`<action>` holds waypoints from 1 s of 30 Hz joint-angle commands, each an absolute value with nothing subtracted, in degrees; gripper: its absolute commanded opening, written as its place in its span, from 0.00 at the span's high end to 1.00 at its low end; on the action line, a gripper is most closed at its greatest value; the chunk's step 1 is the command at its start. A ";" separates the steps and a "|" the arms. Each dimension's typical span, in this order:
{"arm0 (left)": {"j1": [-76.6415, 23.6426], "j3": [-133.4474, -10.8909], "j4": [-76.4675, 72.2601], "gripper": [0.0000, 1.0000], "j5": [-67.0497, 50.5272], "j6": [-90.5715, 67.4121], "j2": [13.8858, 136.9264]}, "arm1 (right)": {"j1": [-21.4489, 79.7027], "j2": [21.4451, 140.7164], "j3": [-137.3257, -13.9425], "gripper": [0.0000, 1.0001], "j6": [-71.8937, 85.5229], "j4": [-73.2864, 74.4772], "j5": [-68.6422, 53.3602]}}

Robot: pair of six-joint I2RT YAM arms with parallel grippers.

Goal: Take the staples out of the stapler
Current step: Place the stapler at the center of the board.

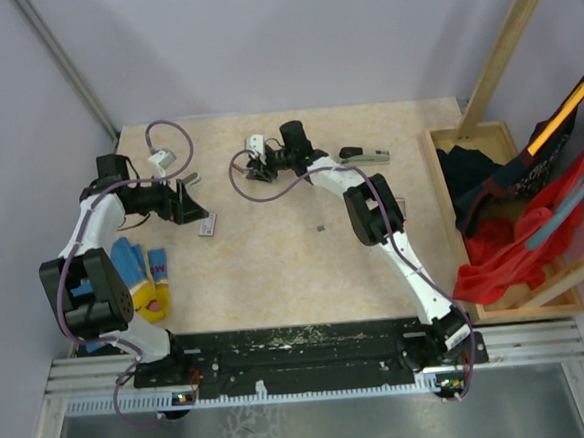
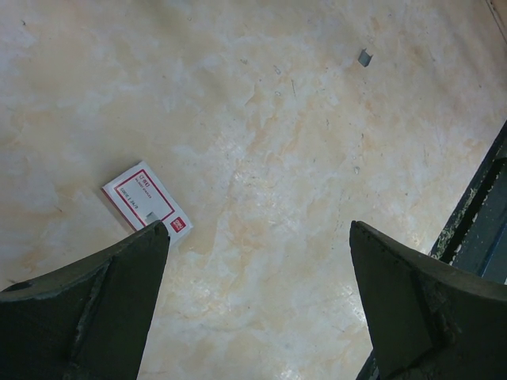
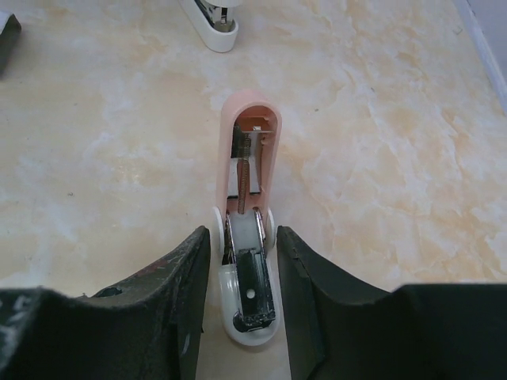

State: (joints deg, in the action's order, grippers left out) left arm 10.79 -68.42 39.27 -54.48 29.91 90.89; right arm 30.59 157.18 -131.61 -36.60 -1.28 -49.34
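Tabletop (image 1: 276, 280): stapler (image 3: 247, 150) hinged open inside right gripper (image 3: 244, 232), can't tell if clamped; left gripper (image 2: 257, 226) spread; I see one staple strip (image 2: 364, 57) out

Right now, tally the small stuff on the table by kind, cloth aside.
Staplers: 3 (pink stapler, white stapler, black stapler)
Staple boxes: 2 (red-and-white boxes)
Loose staples: 1 (staple)
Total: 6
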 commanded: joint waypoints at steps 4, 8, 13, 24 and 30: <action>11.69 -68.29 40.32 0.00 -57.00 31.32 89.57 | 30.68 158.30 -135.17 0.59 -38.80 -3.33 -51.53; 11.99 -68.10 40.10 0.01 -57.10 31.21 89.49 | 30.67 157.93 -135.52 0.56 -39.25 -2.85 -51.15; 12.25 -67.83 38.45 0.00 -55.96 29.66 89.52 | 30.59 156.63 -136.99 0.46 -38.54 -2.65 -49.09; 12.60 -66.96 37.97 0.00 -56.51 29.85 88.59 | 30.59 156.88 -136.17 0.33 -44.51 1.77 -49.84; 12.70 -66.89 37.93 0.01 -56.43 29.77 88.76 | 30.63 157.82 -136.21 0.33 -47.46 3.18 -49.22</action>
